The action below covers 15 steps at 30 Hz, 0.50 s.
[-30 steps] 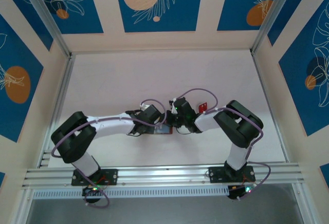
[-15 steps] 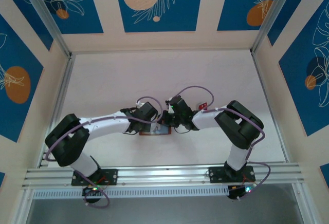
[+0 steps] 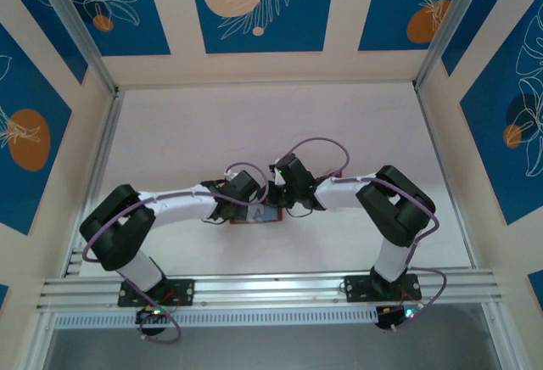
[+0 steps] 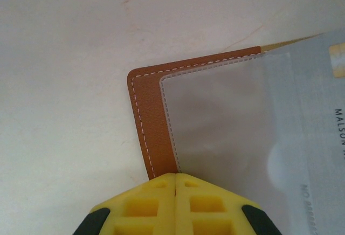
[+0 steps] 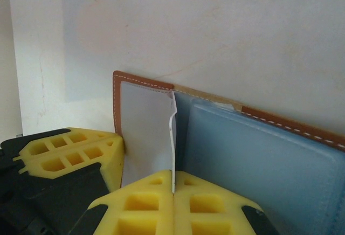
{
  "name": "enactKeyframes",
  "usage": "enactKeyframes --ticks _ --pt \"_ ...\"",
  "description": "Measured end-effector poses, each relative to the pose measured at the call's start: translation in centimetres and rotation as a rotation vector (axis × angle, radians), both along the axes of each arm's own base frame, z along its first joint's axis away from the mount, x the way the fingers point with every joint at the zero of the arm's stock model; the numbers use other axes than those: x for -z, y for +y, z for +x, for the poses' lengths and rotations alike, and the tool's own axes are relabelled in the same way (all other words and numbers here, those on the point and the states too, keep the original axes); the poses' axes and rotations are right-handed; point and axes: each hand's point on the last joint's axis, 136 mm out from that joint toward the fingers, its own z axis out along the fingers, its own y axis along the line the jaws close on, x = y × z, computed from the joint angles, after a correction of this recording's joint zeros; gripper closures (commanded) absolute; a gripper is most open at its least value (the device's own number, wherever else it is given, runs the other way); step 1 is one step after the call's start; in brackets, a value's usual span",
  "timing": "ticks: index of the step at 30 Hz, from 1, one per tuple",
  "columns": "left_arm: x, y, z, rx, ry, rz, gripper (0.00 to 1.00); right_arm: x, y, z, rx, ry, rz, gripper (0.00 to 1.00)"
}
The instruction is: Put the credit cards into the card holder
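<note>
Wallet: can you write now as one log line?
left gripper: shut at card holder edge | right gripper: shut on thin white sheet

Top view: fixed high above and behind the arm bases, looking steeply down over the whole table.
Left wrist view: very close, aimed down past the left gripper at bottom centre onto a corner of the card holder.
Right wrist view: equally close, looking past the right gripper at bottom centre.
Shared: the card holder, small at the top view's centre, large in both wrist views; the left gripper appears lower left in the right wrist view.
</note>
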Motion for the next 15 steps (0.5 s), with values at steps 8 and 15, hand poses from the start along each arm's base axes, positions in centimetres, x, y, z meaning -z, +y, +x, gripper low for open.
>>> enactKeyframes --ticks 8,15 --pt "0.0 0.0 0.0 -0.003 -0.013 -0.014 0.97 0.5 0.1 0.1 0.003 0.031 0.05 1.0" --pt "0.0 0.3 0.1 -0.007 -0.024 -0.007 0.97 1.0 0.1 0.4 0.009 0.034 0.07 1.0"
